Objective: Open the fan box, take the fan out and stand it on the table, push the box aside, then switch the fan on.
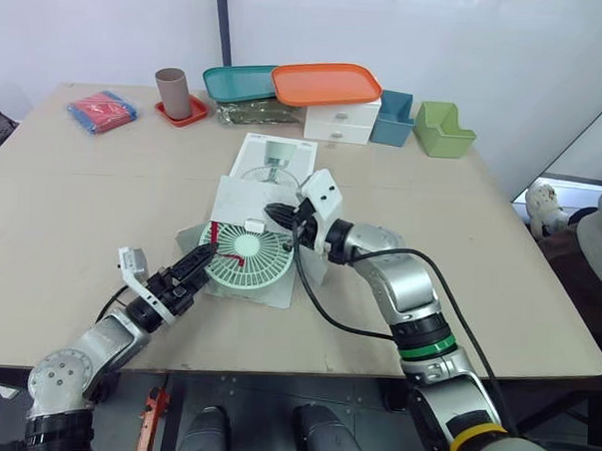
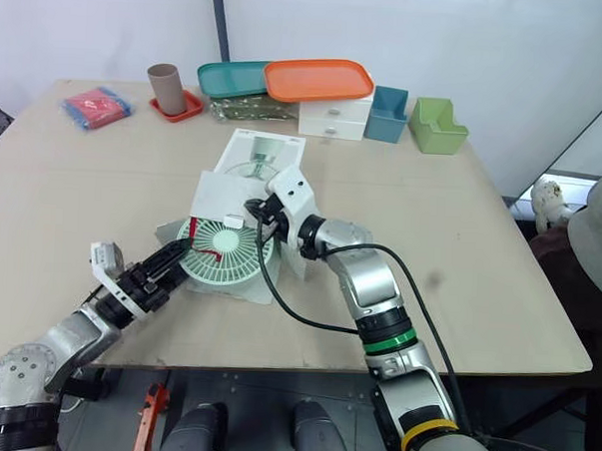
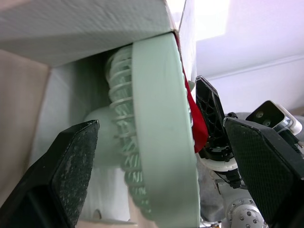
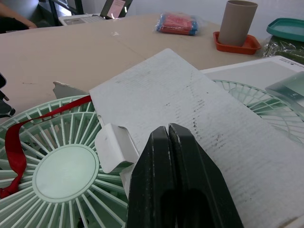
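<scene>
The worktop point(image 1: 500, 254) carries the fan box point(image 1: 269, 159), flat and open, with the pale green fan point(image 1: 245, 255) lying face up in the box's mouth, not yet stood up. At that mouth the left gripper point(image 1: 208, 253) spreads its fingers either side of the fan's rim, while the right gripper point(image 1: 277, 215), fingers closed together and empty, rests against the box's flap point(image 1: 237, 193). Extraction appears in hand: next, the left fingers should close on the rim and draw the fan clear of the box.
</scene>
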Robot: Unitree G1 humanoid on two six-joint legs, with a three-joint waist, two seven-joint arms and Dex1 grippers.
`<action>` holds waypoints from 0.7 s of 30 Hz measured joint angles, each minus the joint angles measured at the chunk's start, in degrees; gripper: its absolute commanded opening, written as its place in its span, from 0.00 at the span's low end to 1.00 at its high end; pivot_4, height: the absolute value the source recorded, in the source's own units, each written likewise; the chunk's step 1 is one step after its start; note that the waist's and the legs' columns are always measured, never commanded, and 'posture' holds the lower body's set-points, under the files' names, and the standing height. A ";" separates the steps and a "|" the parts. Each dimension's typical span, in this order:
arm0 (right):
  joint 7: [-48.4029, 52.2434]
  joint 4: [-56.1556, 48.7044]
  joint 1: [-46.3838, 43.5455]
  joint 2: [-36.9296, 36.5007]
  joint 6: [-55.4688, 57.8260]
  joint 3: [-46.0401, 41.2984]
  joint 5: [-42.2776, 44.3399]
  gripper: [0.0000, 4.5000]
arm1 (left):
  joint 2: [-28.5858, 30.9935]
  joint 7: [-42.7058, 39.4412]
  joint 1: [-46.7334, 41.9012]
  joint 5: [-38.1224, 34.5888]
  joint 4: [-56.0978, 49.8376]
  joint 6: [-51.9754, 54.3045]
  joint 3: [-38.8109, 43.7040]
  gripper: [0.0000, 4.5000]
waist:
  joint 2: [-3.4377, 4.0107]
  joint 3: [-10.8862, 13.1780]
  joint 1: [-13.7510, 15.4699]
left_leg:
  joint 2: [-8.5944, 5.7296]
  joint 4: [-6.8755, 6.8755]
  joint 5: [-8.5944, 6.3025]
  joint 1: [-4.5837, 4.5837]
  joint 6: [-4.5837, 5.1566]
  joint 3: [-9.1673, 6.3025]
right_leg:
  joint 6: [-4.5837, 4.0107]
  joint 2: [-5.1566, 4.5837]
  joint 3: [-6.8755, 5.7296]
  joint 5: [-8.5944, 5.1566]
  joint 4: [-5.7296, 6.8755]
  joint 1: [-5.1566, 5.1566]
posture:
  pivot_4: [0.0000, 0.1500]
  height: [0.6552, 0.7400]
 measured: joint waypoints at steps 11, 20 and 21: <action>-0.80 -1.54 1.11 -0.48 0.11 0.00 -0.03 0.00 | -3.82 1.99 -2.44 2.85 0.42 -0.06 -2.28 0.72 | 0.00 0.00 0.03 | 0.00 0.00 0.00 -0.01 0.00 -0.01 | 0.08 0.00 0.00 0.05 0.00 0.01 | 1.00 1.00; -0.99 -1.59 1.20 -0.41 0.34 0.04 -0.03 0.00 | -4.38 3.54 -1.58 2.91 -1.07 -0.05 -2.23 0.72 | 0.00 0.00 0.03 | 0.00 0.01 0.00 0.00 0.00 -0.01 | 0.08 0.00 0.00 0.06 0.00 0.01 | 1.00 1.00; -0.99 -1.59 1.20 -0.40 0.34 0.07 -0.03 0.00 | -4.40 3.64 -1.57 3.02 -1.17 -0.05 -2.23 0.66 | 0.00 0.00 0.03 | 0.00 0.01 0.00 0.00 0.00 -0.01 | 0.08 0.00 0.00 0.06 0.00 0.01 | 1.00 1.00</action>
